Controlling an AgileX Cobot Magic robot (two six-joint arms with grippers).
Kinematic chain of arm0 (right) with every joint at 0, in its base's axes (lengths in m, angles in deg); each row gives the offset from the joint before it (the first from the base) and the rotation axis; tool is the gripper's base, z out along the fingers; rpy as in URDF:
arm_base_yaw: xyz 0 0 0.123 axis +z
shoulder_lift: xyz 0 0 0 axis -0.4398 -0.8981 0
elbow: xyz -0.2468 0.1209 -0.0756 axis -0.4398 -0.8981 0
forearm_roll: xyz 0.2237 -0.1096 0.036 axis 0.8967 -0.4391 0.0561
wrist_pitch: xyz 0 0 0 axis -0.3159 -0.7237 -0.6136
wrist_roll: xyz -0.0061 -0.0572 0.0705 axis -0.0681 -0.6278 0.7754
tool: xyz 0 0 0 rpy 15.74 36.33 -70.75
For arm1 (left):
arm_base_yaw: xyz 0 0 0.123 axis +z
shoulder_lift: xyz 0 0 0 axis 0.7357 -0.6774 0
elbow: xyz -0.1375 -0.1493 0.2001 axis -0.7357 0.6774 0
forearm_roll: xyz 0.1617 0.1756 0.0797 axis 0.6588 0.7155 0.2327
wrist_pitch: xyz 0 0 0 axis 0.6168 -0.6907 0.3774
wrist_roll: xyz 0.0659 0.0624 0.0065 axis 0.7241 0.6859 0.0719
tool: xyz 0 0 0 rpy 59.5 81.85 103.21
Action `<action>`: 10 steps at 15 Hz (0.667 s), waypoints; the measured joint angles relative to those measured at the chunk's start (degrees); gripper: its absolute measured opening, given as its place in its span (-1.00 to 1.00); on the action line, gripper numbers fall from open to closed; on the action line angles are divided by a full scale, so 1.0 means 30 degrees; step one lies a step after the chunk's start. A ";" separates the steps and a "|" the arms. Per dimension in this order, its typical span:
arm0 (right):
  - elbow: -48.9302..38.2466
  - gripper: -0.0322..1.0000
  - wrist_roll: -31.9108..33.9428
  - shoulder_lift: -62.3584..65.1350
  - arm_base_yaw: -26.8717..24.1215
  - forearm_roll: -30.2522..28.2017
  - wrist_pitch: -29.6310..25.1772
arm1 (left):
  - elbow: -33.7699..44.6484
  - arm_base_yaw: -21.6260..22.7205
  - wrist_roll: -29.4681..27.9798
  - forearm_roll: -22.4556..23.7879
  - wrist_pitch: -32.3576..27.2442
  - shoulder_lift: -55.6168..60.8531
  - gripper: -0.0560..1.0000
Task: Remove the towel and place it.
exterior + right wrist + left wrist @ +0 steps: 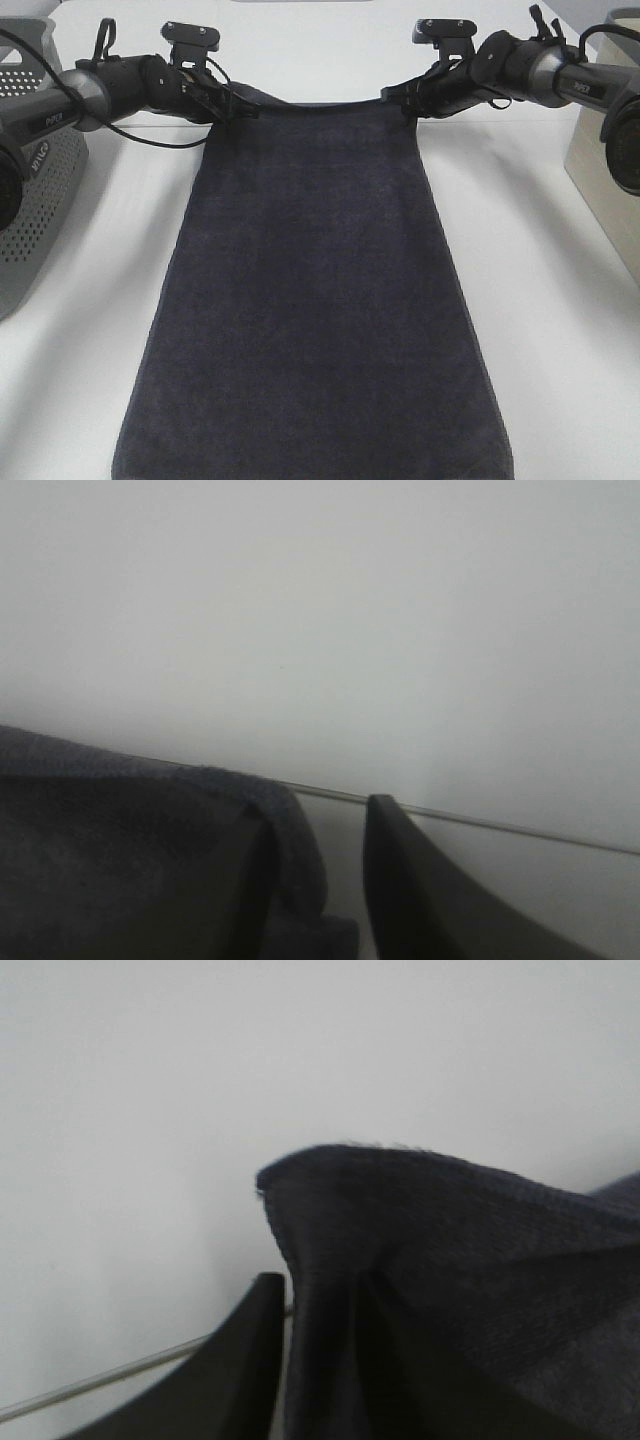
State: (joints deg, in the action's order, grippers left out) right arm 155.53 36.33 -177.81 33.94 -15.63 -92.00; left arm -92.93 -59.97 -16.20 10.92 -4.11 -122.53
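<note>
The dark charcoal towel (pixel 310 300) lies flat and lengthwise on the white table (pixel 560 350), its near end running out of the exterior view. My left gripper (pixel 245 105) is at the towel's far left corner and my right gripper (pixel 400 98) at its far right corner. In the left wrist view the corner of the towel (pixel 450 1240) stands up in a fold inside my left gripper (pixel 315 1360), with a sliver of light beside one finger (pixel 245 1360). In the right wrist view the towel (pixel 120 830) drapes over one finger, and the other finger (pixel 410 890) stands apart from it.
A grey perforated basket (pixel 30 200) sits at the table's left edge. A beige box (pixel 605 170) stands at the right edge. Bare white table runs along both sides of the towel.
</note>
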 joint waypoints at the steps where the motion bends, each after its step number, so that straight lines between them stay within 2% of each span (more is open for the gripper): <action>1: 0.0000 -0.05 0.0000 0.0000 0.0000 0.0172 0.0000 | 0.0000 0.0000 0.0000 0.0019 0.0229 0.0000 -0.16; 2: 0.0000 0.19 0.0000 0.0000 0.0000 0.0229 0.0000 | 0.0000 0.0000 0.0000 0.0019 0.0363 0.0000 0.16; 3: 0.0000 0.32 0.0000 0.0000 -0.0019 0.0267 -0.0019 | 0.0000 0.0000 -0.0095 0.0019 0.0401 0.0000 0.38; 4: 0.0000 0.38 0.0000 0.0000 -0.0019 0.0267 -0.0191 | 0.0000 0.0019 -0.0153 0.0019 0.0401 0.0000 0.49; 7: 0.0000 0.42 0.0000 0.0764 -0.0038 -0.0286 -0.1222 | 0.0000 0.0038 -0.0153 0.0095 0.0134 0.0115 0.55; 8: 0.0000 0.43 0.0000 0.1261 -0.0038 -0.0592 -0.2044 | 0.0000 0.0038 -0.0172 0.0325 -0.0401 0.0363 0.55; 9: 0.0000 0.43 0.0000 0.2540 -0.0038 -0.1012 -0.3839 | 0.0000 0.0038 -0.0210 0.0554 -0.1547 0.1432 0.55; 10: 0.0000 0.43 0.0000 0.2807 -0.0038 -0.1031 -0.4202 | 0.0000 0.0038 -0.0210 0.0554 -0.1623 0.1738 0.55</action>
State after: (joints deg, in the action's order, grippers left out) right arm 155.53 36.33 -169.39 33.83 -18.73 -104.60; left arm -92.93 -59.85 -16.83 12.58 -8.98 -117.32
